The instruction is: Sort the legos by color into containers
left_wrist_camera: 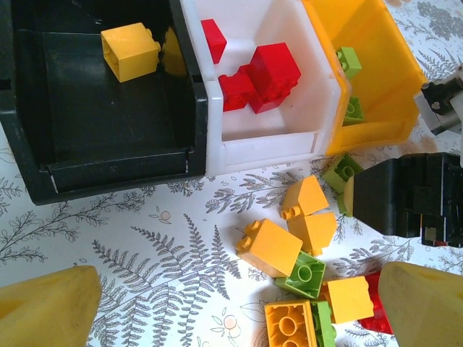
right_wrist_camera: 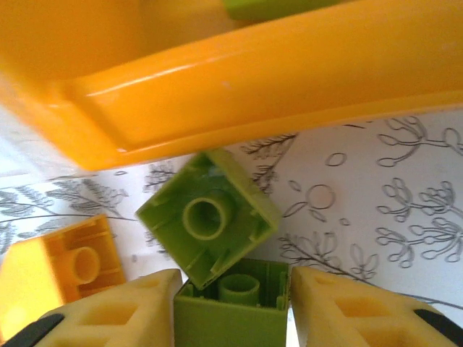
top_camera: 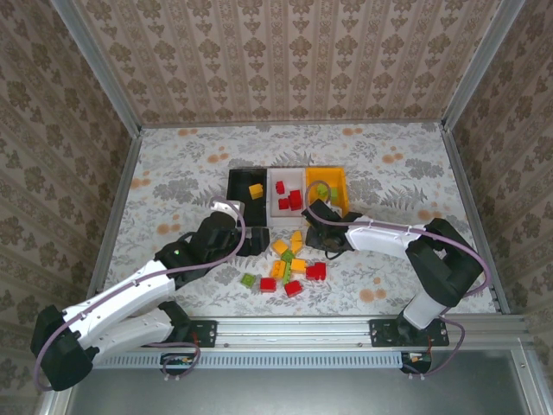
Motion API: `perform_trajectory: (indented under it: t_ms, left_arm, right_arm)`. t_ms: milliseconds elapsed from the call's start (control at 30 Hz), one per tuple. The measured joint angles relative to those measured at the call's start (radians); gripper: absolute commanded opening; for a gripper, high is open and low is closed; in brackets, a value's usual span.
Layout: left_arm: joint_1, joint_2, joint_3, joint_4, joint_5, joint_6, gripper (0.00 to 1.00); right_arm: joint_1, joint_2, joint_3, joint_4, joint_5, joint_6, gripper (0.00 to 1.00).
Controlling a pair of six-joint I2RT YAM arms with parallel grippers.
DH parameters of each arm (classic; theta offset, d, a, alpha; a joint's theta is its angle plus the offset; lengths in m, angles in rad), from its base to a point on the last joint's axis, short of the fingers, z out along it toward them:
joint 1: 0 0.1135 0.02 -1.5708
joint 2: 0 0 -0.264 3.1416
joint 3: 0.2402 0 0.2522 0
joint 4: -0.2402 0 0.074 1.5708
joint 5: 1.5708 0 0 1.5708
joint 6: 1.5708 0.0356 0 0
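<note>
The right gripper (right_wrist_camera: pixel 234 283) pinches a green lego (right_wrist_camera: pixel 230 319) by the orange bin's (right_wrist_camera: pixel 289 79) near wall; the left gripper (left_wrist_camera: pixel 235 307) hangs wide open, empty.

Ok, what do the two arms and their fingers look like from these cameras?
The left arm and right arm match: white plastic link shells joined by black joint housings, each trailed by a thin lilac cable looping free near the wrist. The left fingers are chunky, rounded, mustard-yellow plastic; the right fingers are the same yellow, with rectangular hollows moulded in.
</note>
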Motion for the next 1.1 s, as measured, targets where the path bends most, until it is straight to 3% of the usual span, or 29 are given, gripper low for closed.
perform_trajectory:
  t_ms: [333, 567, 700, 867, 1100]
  left_arm:
    - [0.0, 0.0, -0.006, -0.005, -0.009, -0.004, 1.0]
    - [0.0, -0.015, -0.028, -0.005, -0.009, -0.01, 1.0]
    - [0.001, -0.024, -0.039, -0.011, -0.009, -0.01, 1.0]
    - [0.001, -0.043, -0.051, -0.012, -0.009, -0.016, 1.0]
    - [0.001, -0.088, -0.061, -0.064, -0.009, -0.037, 1.0]
  right_arm:
    - [-0.026, -0.014, -0.003, -0.002, -0.005, -0.083, 0.3]
    - [-0.041, -0.232, 0.018, -0.093, -0.01, -0.154, 0.31]
    - [-0.12, -0.289, 0.112, -0.116, -0.01, -0.188, 0.31]
    - [-0.207, -0.126, 0.292, -0.116, -0.01, -0.227, 0.32]
    - [-0.256, 0.14, 0.455, -0.156, -0.01, -0.264, 0.37]
